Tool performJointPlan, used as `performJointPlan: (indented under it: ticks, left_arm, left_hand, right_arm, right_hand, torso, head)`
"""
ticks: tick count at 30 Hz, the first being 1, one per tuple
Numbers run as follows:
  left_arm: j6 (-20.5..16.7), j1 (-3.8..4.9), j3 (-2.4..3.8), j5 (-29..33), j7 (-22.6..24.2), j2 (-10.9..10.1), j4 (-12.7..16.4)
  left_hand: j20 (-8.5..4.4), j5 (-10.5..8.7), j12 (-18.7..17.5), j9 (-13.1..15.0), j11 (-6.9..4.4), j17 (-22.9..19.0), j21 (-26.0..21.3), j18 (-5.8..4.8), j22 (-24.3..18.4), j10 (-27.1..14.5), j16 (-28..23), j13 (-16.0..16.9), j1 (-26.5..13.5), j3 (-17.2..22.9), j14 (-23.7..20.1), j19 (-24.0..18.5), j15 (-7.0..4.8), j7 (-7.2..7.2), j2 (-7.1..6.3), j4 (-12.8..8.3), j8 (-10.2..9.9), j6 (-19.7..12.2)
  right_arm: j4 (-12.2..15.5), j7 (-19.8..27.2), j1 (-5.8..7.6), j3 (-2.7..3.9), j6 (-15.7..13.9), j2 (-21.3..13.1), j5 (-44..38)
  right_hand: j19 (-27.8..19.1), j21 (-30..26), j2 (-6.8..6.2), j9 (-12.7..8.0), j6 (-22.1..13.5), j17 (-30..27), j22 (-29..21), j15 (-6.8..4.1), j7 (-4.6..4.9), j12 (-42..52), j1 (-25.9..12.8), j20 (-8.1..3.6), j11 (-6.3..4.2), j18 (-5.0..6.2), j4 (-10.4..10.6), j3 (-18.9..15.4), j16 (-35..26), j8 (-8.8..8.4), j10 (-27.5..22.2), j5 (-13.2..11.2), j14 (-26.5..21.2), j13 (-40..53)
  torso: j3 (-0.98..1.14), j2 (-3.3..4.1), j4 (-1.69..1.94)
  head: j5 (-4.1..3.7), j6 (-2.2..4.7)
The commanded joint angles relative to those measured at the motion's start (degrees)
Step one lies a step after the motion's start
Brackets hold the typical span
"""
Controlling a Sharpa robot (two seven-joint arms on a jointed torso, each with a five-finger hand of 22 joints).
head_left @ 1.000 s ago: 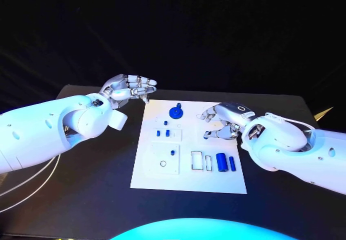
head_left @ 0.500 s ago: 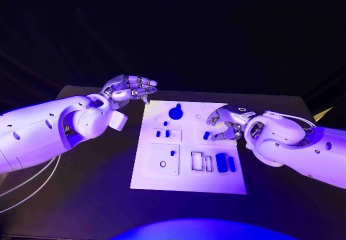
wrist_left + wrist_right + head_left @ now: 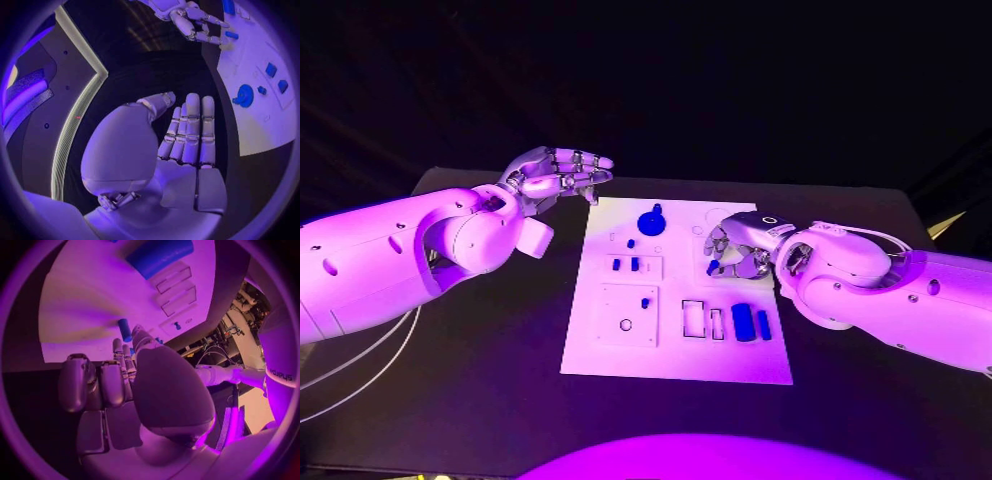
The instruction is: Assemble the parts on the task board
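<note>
The white task board point(image 3: 678, 352) lies in the middle of the black table. My right hand point(image 3: 740, 250) hovers over the board's right side, and its fingertips are around a small blue part point(image 3: 714, 267), not yet gripping it; the right wrist view shows that part point(image 3: 125, 330) between thumb and fingers. Beyond the board's far left corner my left hand point(image 3: 561, 174) hangs above the table with loosely bent fingers and holds nothing. On the board stand a blue round knob point(image 3: 653, 222), a pair of small blue pieces point(image 3: 627, 266) and two blue cylinders point(image 3: 750, 323).
White rectangular frames point(image 3: 694, 318) and a square plate point(image 3: 629, 316) with a small blue peg lie in the board's near half. Black table surface point(image 3: 473, 380) stretches on both sides. The left wrist view shows the board point(image 3: 262, 120), the knob point(image 3: 242, 95) and my right hand point(image 3: 194, 22).
My right hand has turned and closed in slightly over the board, and the small blue part now shows at its fingertips. The left hand has stayed where it was.
</note>
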Motion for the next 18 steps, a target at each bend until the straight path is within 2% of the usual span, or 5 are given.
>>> performJointPlan:
  ticks: [1,9,11,13,18]
  left_arm:
    - [0.9,0.04,0.04,0.8,0.2,0.1,0.2]
    - [0.9,0.04,0.04,0.8,0.2,0.0,0.1]
    - [0.9,0.04,0.04,0.8,0.1,0.0,0.1]
    - [0.9,0.04,0.04,0.8,0.1,0.0,0.1]
    - [1.0,0.04,0.04,0.8,0.1,0.0,0.1]
  left_hand:
    - [0.25,0.10,0.2,0.0,0.09,-0.1,-0.3,0.70,-0.1,-0.5,-0.2,0.0,-0.4,-0.3,-0.4,-0.2,0.18,0.62,0.15,-0.1,-0.1,-0.2]
    - [0.26,0.10,0.3,0.0,0.10,-0.1,-0.3,0.71,-0.1,-0.5,-0.1,0.0,-0.4,-0.3,-0.4,-0.2,0.19,0.63,0.22,-0.1,-0.1,-0.2]
    - [0.26,0.10,0.3,0.0,0.10,-0.1,-0.3,0.71,-0.1,-0.5,-0.1,0.0,-0.4,-0.3,-0.4,-0.2,0.19,0.63,0.22,-0.1,-0.1,-0.2]
    - [0.26,0.10,0.3,0.0,0.10,-0.1,-0.3,0.71,-0.1,-0.5,-0.1,0.0,-0.4,-0.3,-0.4,-0.2,0.19,0.63,0.22,-0.1,-0.1,-0.2]
    - [0.26,0.10,0.3,0.0,0.10,-0.1,-0.3,0.71,-0.1,-0.5,-0.1,0.0,-0.4,-0.3,-0.4,-0.2,0.19,0.63,0.22,-0.1,-0.1,-0.2]
  right_arm:
    - [-0.4,1.4,-0.25,-0.03,0.7,0.5,-0.1]
    - [-1.4,1.3,-0.64,-0.10,1.0,1.2,-0.5]
    - [-1.5,1.2,-0.67,-0.12,1.0,1.3,-0.7]
    - [-1.6,1.1,-0.71,-0.14,0.9,1.3,-1.0]
    - [-1.8,0.9,-0.77,-0.18,0.8,1.4,-1.8]
  right_hand:
    - [1.4,0.3,0.34,-0.2,0.7,0.1,6.5,-0.41,-0.03,-0.7,0.1,-0.38,-0.12,0.46,0.1,1.3,0.2,0.11,0.9,0.3,1.4,-0.1]
    - [1.6,1.0,-0.23,-0.3,2.3,0.2,7.0,-0.76,-0.08,-2.4,0.2,-0.72,-0.48,0.33,-0.1,6.8,0.4,0.50,4.7,0.3,1.5,0.0]
    - [1.6,1.0,-0.78,-0.4,2.7,0.2,7.1,-0.75,-0.07,-3.4,0.2,-0.78,-0.43,0.29,-0.3,9.3,0.5,0.56,5.3,0.3,1.5,-0.1]
    - [1.6,0.9,-2.18,-0.4,2.9,0.1,7.2,-0.61,0.01,-4.6,-0.7,-0.77,-0.40,0.31,-0.5,12.4,0.5,0.55,5.9,0.2,1.5,0.0]
    - [1.5,0.8,-3.49,-0.3,3.1,0.1,7.2,-0.46,0.08,-6.0,-2.0,-0.71,-0.20,0.33,-1.2,15.4,0.5,0.65,5.9,0.1,1.4,0.0]
  torso:
    - [-0.02,-0.10,-0.02]
    - [-0.06,-0.17,-0.10]
    - [-0.07,-0.16,-0.09]
    - [-0.07,-0.14,-0.08]
    - [-0.05,-0.16,-0.07]
  head:
    - [0.04,-0.17]
    - [0.09,-0.24]
    - [0.08,-0.26]
    - [0.05,-0.26]
    - [-0.01,-0.21]
